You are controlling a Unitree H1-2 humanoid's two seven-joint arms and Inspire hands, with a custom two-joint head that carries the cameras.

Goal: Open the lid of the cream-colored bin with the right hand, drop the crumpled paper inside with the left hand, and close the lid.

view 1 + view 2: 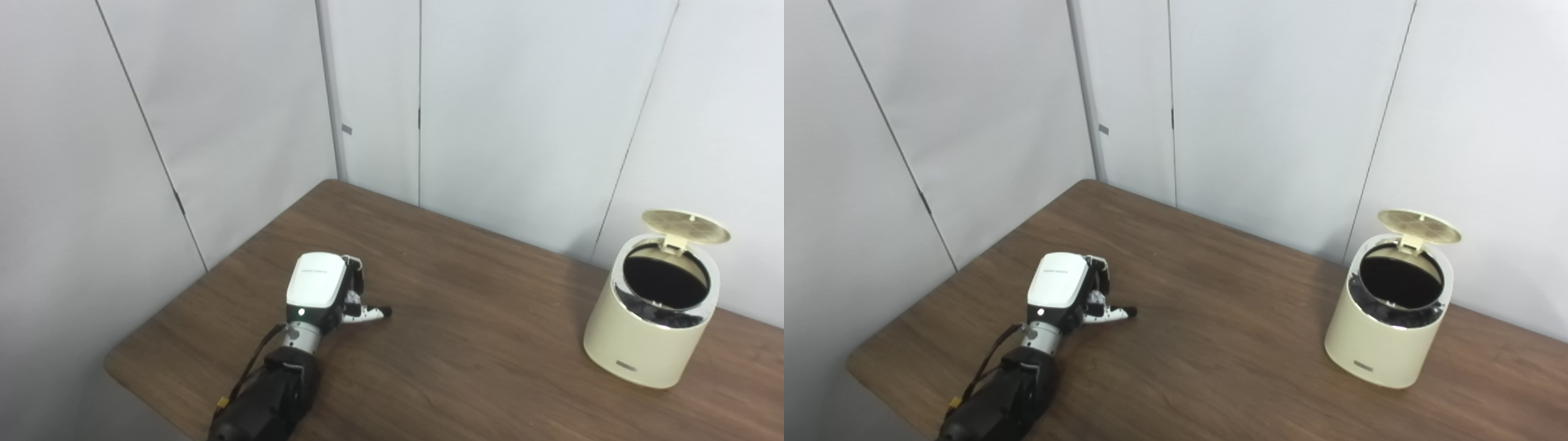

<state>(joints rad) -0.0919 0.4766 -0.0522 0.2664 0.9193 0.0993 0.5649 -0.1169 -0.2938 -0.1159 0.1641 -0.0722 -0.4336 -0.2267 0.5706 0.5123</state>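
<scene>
The cream-colored bin (pixel 646 331) stands at the right of the table, and its round lid (pixel 685 225) is tipped up open at the back. The inside looks dark, and I cannot see any paper in it. My left hand (pixel 324 291) rests low on the table at the left, back upward, fingers curled down and thumb (pixel 370 314) pointing right. It also shows in the right eye view (pixel 1066 291). No crumpled paper is plainly visible; whatever is under the fingers is hidden. My right hand is not in view.
The brown wooden table (pixel 465 331) has its near-left corner close to my left forearm (pixel 269 398). Grey wall panels (pixel 490 110) stand right behind the table and the bin. Bare tabletop lies between my hand and the bin.
</scene>
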